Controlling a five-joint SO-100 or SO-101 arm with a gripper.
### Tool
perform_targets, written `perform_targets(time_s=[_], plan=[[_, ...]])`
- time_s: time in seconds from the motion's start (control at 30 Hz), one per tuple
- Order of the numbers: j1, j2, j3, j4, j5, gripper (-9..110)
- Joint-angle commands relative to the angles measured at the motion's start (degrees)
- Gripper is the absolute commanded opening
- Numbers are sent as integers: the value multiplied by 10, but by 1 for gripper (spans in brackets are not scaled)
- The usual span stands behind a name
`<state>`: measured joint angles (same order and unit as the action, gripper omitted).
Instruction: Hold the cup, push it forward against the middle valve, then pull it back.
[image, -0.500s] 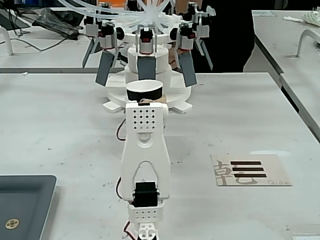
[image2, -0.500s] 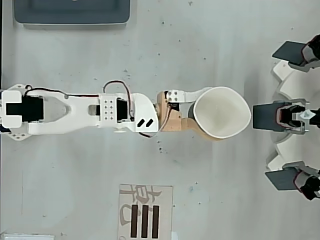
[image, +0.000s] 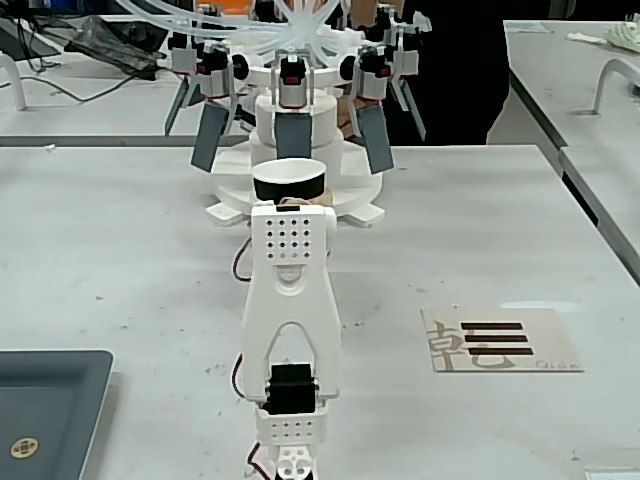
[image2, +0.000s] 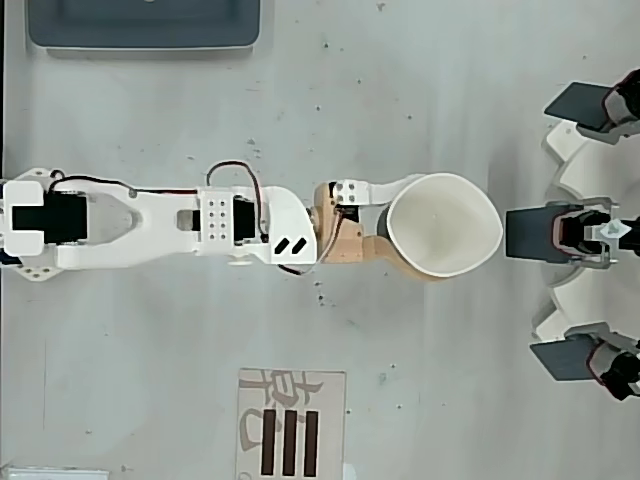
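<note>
Starting nearest the fixed camera, the white arm (image: 290, 330) runs straight toward 12 o'clock across the table (image: 120, 250), w/ a dark tray (image: 45, 410) at about 8 and a printed card (image: 500, 342) at about 3. Past the arm's head sits the gripper (image2: 400, 232), clamped on the cup (image2: 445, 225): in the overhead view a white finger wraps one side of the wall and a tan one the other, and the rim looks slightly squeezed out of round. That dent suggests a thin, light, soft cup, prob paper or plastic, empty inside, so it should crush or slip if squeezed harder. Best hold looks like low-to-mid on the black wall, opposite sides, approx where it is now. Beyond the cup, at 12 in the fixed view, stands the middle valve (image: 292, 135), its grey paddle face-on. Overhead shows a narrow strip of table between rim and paddle, so not touching yet
</note>
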<state>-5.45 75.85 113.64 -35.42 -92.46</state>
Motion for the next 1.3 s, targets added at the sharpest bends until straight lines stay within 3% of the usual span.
perform_targets(time_s=[0.0,0.53,1.27], plan=[[4,35,-8,-16,4,3],[4,-33,-80,-13,4,3],[11,-384,-564,126,15,3]])
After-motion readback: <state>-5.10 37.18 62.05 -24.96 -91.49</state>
